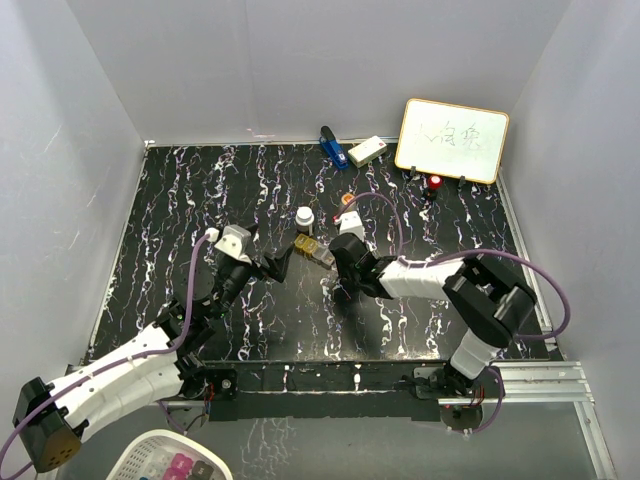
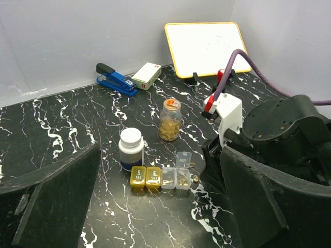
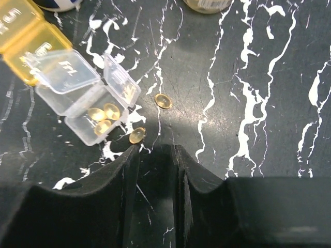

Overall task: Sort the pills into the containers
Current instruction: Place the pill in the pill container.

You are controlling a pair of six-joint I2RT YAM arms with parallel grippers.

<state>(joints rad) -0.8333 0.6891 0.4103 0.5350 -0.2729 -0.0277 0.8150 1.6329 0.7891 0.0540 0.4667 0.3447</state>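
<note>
Left wrist view, from the left edge: left fingers (image 2: 51, 206), spread wide, holding nothing. Between them, low in the middle, the pill box (image 2: 160, 176), lying flat, long side running left to right, two yellow lids shut, two clear cells, one open. Behind it, standing up: white bottle (image 2: 131, 150) with a white cap, then golden bottle (image 2: 170, 120) to its right.

Right wrist view, upper left: same box, slanting from the corner down toward the middle, three gold pills in one open cell. Just right of that cell, two loose ones on the tabletop (image 3: 269, 77): near pill (image 3: 136, 135) right by the box, almost touching the tip of the finger on the left of the frame; far pill (image 3: 163, 101) up and to the right, apart. Bottom middle: right fingers (image 3: 126, 175), only a narrow gap, nothing in it.

Likely next: the near pill. Up and a little left of the gap, so probably a small slide that way first. Far closer to the right arm than the left.

Pills too tiny to make out from the top view; clear only from the right wrist. Whole bottles only from the left wrist; just cut-off bottoms at the top edge of the right wrist view.
</note>
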